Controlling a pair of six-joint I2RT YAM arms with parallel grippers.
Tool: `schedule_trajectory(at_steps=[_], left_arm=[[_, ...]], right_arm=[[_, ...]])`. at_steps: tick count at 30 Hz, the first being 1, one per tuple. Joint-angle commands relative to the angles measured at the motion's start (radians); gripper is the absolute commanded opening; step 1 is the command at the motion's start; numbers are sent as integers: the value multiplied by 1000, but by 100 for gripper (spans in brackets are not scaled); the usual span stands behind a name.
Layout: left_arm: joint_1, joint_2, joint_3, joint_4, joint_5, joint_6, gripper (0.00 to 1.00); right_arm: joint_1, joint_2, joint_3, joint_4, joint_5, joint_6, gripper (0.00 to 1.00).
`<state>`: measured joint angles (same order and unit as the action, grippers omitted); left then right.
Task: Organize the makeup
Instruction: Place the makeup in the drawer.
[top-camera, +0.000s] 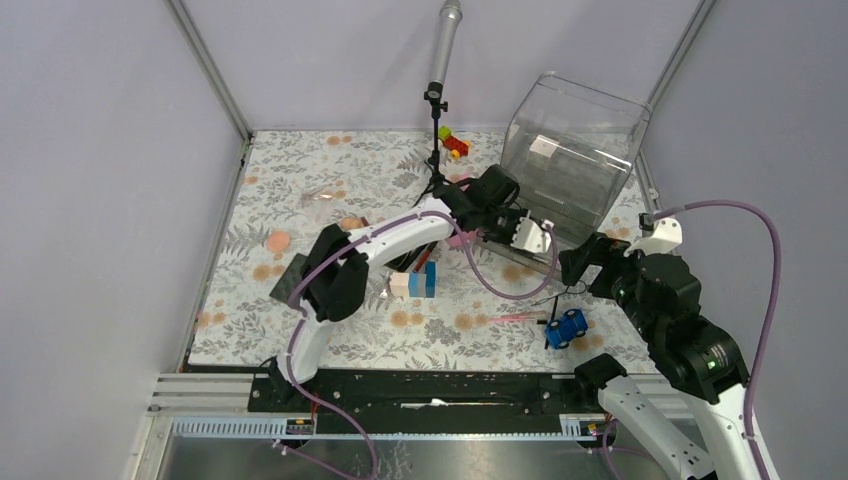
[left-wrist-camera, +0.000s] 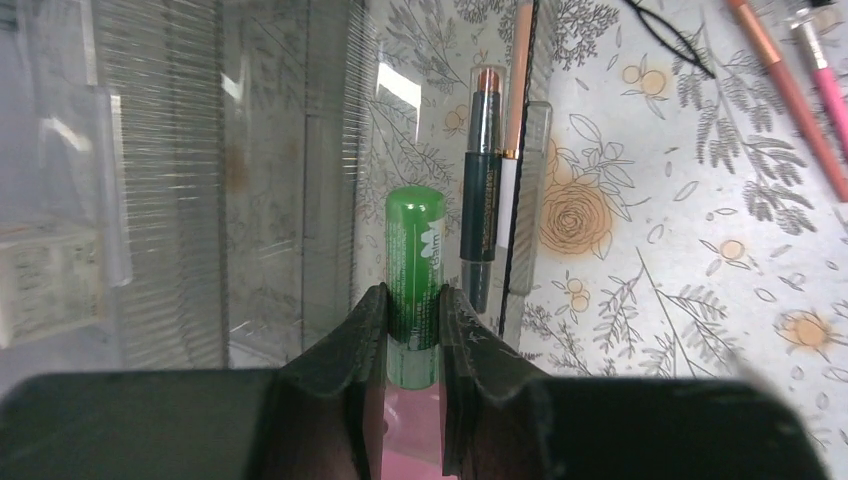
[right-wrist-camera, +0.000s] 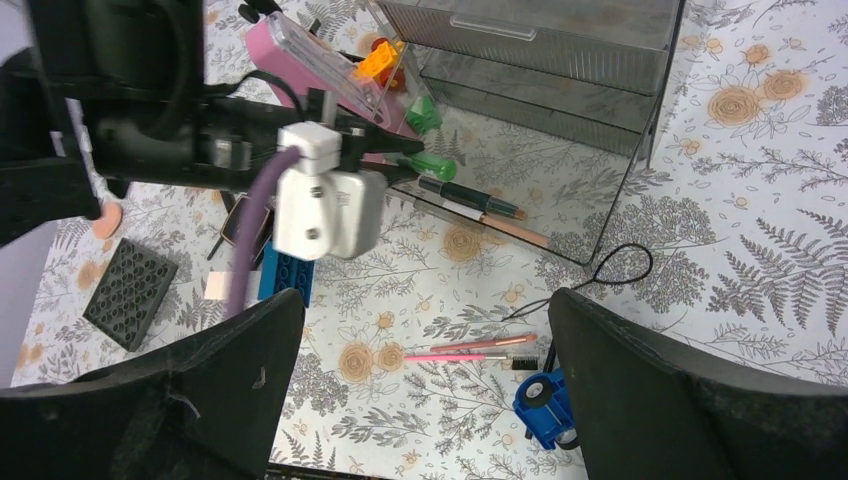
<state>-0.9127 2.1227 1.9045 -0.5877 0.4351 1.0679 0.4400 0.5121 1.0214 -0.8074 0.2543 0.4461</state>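
The floral tabletop (top-camera: 300, 160) is carrying a scatter of makeup and toys, and the clear drawer organizer (top-camera: 575, 150) is standing at its far right corner with its bottom drawer (right-wrist-camera: 622, 195) pulled out toward the arms. The left end effector (left-wrist-camera: 413, 330) is reaching over that drawer, clenching the base of a green tube (left-wrist-camera: 414, 240) and pointing its cap into the tray. The right end effector (right-wrist-camera: 425, 305) is hanging with its jaws spread wide and holding nothing, above two pink pencils (right-wrist-camera: 470, 350) and just beside a blue toy car (right-wrist-camera: 545, 410).

Inside the drawer a dark stick with a copper tip (left-wrist-camera: 482, 180) and a thin peach pencil (left-wrist-camera: 515, 90) are lying side by side, just right of the tube. I am reading this as the placing step: the tube is going in next to them (whether it is touching the drawer floor, I cannot tell). The next move is calling for a short lowering, then letting go without nudging the stick.
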Motion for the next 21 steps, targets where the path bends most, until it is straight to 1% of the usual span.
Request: schedule_trajectory(at_steps=[1, 3, 4, 5, 6, 8, 11, 13, 15, 18, 21], left_arm=[[-6, 52, 55, 107, -33, -2, 0], [-6, 72, 66, 117, -30, -10, 0], [-8, 78, 68, 123, -30, -14, 4], [-7, 80, 66, 130, -30, -18, 12], [-7, 80, 63, 141, -27, -25, 18], [-5, 78, 62, 146, -16, -32, 25], [-5, 72, 62, 160, -19, -39, 29], [-4, 66, 58, 171, -24, -39, 33], [-3, 56, 45, 189, -35, -42, 40], [1, 41, 25, 216, -48, -50, 47], [3, 28, 14, 221, -56, -55, 51]], right_arm=[[-3, -10, 29, -9, 41, 19, 100], [-3, -11, 31, -13, 42, 18, 100], [-4, -11, 30, -13, 43, 17, 100], [-3, -12, 29, -15, 45, 17, 100], [-3, -12, 28, -17, 46, 16, 100], [-3, -14, 26, -17, 45, 17, 100], [-2, -15, 25, -17, 43, 16, 100], [-2, -17, 25, -16, 43, 16, 100], [-3, -17, 28, -19, 43, 16, 99], [-3, -17, 27, -21, 38, 15, 100], [-3, -20, 23, -23, 32, 17, 100]])
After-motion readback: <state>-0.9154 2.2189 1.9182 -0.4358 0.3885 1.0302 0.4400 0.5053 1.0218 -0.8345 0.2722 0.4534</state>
